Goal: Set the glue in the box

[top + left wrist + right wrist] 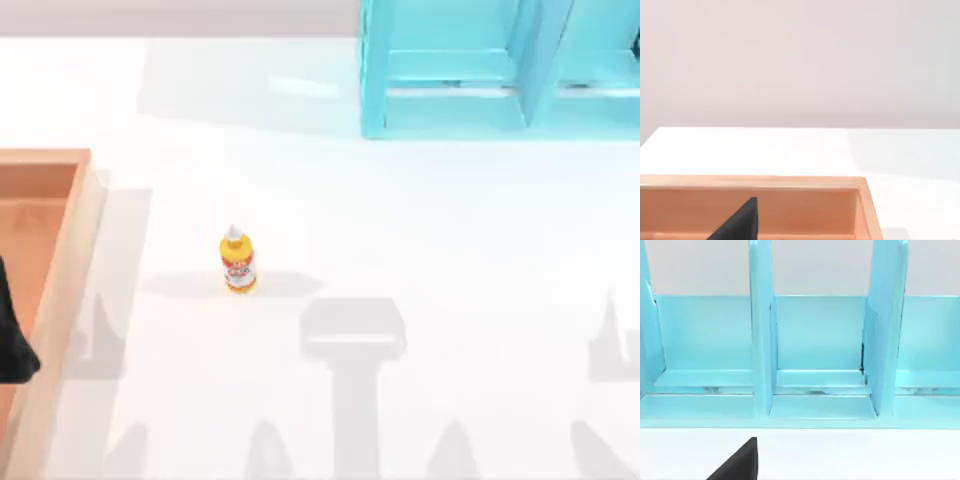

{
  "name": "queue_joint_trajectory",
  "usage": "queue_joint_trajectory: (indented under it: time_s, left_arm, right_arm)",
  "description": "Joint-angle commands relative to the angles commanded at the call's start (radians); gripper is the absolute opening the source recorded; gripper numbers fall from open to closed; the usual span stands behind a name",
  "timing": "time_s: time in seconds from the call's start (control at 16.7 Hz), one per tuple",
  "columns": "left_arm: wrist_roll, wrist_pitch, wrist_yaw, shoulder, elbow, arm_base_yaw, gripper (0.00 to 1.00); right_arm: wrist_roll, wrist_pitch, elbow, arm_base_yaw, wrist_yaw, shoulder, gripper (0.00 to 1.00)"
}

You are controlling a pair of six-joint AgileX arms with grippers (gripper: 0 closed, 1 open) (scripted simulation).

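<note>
One small bottle, the glue (238, 262), stands upright on the white table (420, 230), nozzle up, its long axis vertical, left of the table's middle in the top view. The box (68, 262) lies at the table's left edge, its pale raised rim well apart from the bottle, with bare tabletop between them. A dark part of the left arm (14, 335) hangs over the box's interior at the top view's left edge; the left wrist view shows one dark fingertip of the left gripper (740, 222) above the box's wooden wall, and whether its fingers are apart or together cannot be told. So the glue lies to the right of that arm, across the box rim, and the left arm is judged the nearer one for the pick. The right gripper (739, 462) faces the turquoise shelf frame (815, 350) at the table's far right, and its state cannot be told either. Nothing holds the glue yet, so the task looks unstarted.
</note>
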Motion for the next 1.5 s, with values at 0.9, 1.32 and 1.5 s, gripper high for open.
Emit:
queue_joint_trajectory:
  time_s: [0.9, 1.32, 1.5]
  left_arm:
    - [-0.110, 0.593, -0.338, 0.810, 0.121, -0.376, 1.00]
    - [-0.186, 1.063, -0.627, 1.482, 0.208, -0.671, 1.00]
    - [-0.211, 1.238, -0.730, 1.732, 0.240, -0.785, 1.00]
  right_arm:
    - [0.000, 0.000, 0.000, 0.000, 0.000, 0.000, 1.00]
    - [0.000, 0.000, 0.000, 0.000, 0.000, 0.000, 1.00]
    - [0.000, 0.000, 0.000, 0.000, 0.000, 0.000, 1.00]
